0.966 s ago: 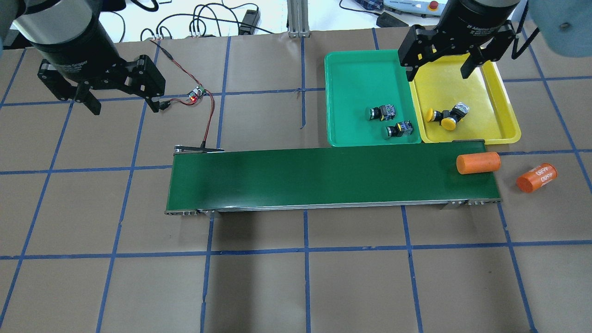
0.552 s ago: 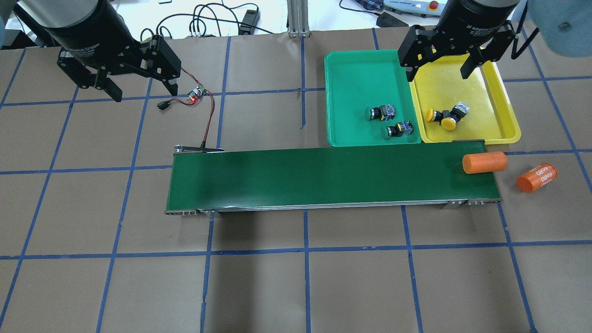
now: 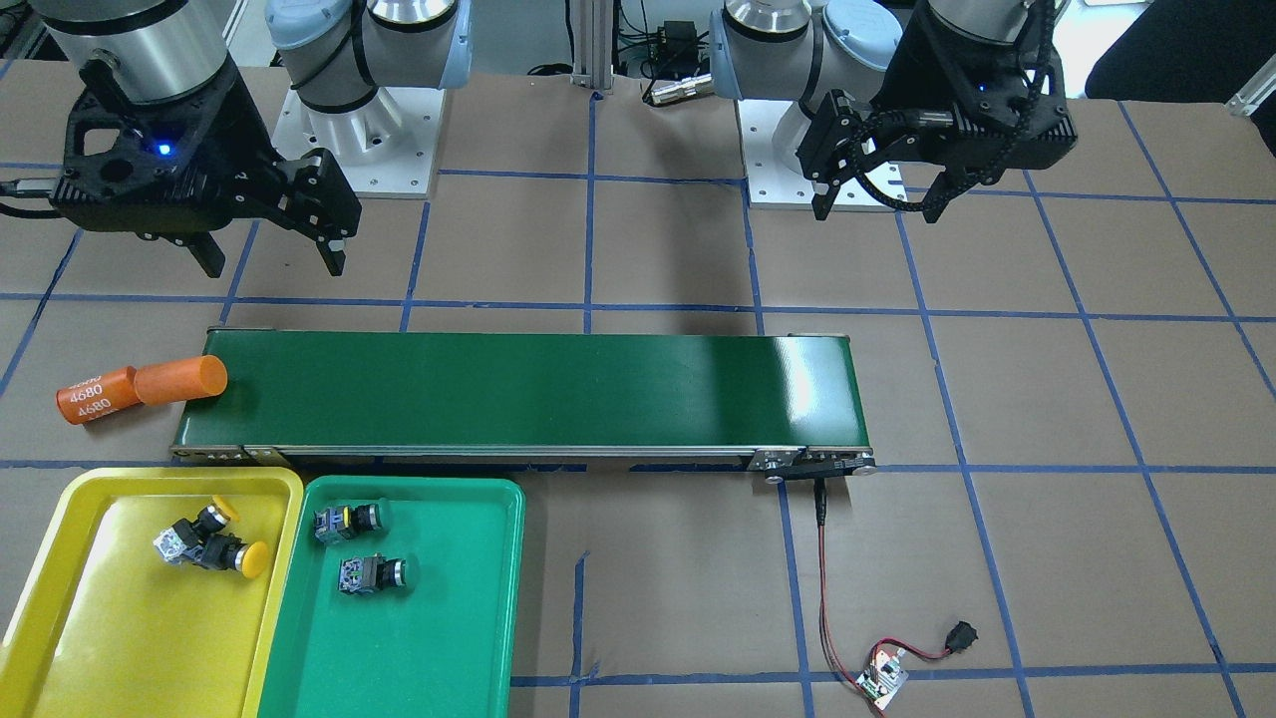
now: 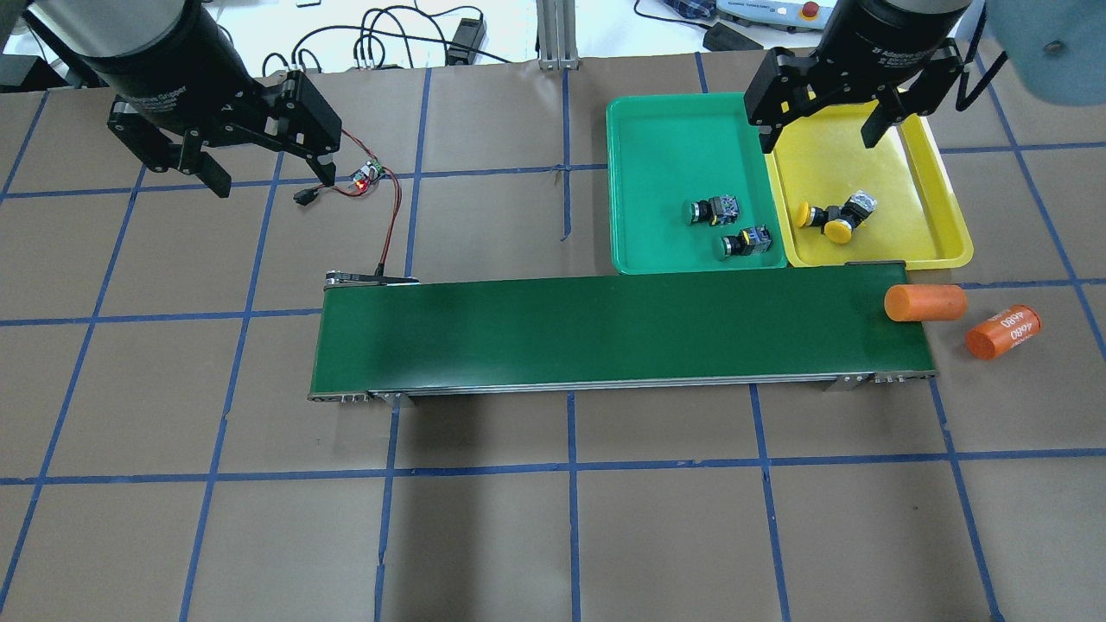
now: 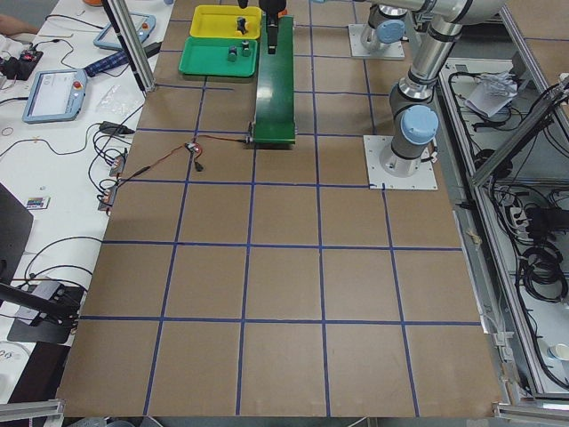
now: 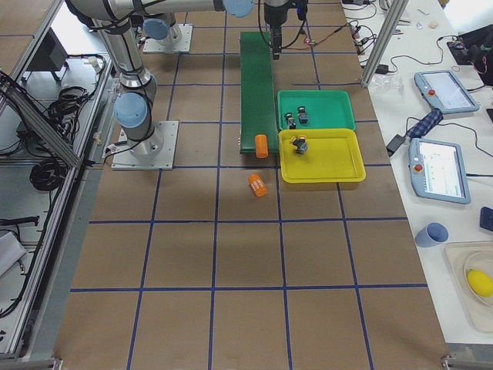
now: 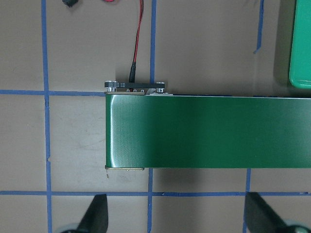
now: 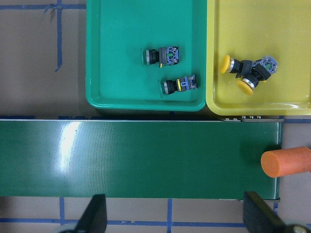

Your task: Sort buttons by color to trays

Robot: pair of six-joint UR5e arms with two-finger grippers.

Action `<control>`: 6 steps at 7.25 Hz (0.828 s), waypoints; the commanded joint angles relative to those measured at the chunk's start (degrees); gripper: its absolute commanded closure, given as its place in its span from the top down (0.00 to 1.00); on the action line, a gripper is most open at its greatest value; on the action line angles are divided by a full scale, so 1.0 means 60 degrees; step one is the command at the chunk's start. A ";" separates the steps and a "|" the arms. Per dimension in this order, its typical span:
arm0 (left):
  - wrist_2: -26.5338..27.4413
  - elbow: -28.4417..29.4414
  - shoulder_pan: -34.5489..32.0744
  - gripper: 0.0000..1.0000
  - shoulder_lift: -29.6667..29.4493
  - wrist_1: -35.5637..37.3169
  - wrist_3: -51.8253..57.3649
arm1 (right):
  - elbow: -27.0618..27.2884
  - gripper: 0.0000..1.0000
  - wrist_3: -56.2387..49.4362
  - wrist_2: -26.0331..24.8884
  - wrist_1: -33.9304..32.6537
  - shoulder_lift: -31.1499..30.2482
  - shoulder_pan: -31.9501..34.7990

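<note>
A: Buttons?
B: Green buttons [image 4: 708,210], two, lying in green tray [image 4: 674,130]. Yellow buttons [image 4: 838,229], two, touching, in yellow tray [image 4: 933,199].
A: Grippers?
B: Left gripper [image 4: 273,180]: raised, fingers spread, nothing held. Right gripper [image 4: 819,140]: same.
A: Other items?
B: Belt [image 4: 605,333]. Orange cylinder [image 4: 924,302] overhanging belt's end near yellow tray; second cylinder [image 4: 1002,331] on table just beside.

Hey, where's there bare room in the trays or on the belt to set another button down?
Green tray: bare from its far rim to the two green buttons by the belt. Yellow tray: bare along its far and right sides; two yellow buttons crowd its belt-side left. The belt is bare except the orange cylinder overhanging its right end.
</note>
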 commanded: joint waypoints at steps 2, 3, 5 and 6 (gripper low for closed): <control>0.0138 0.0062 -0.0016 1.00 -0.0026 -0.0024 0.0070 | -0.0005 1.00 0.0005 0.0017 0.0173 -0.0022 0.0000; 0.0153 0.0062 -0.0074 1.00 0.0017 -0.0025 0.0070 | -0.0005 1.00 0.0005 0.0017 0.0173 -0.0022 0.0000; 0.0386 0.0077 -0.0352 1.00 -0.0026 0.0004 0.0158 | -0.0005 1.00 0.0005 0.0032 0.0159 -0.0022 0.0000; 0.0388 0.0077 -0.0338 1.00 -0.0041 0.0005 0.0158 | -0.0005 1.00 0.0005 0.0017 0.0173 -0.0022 0.0000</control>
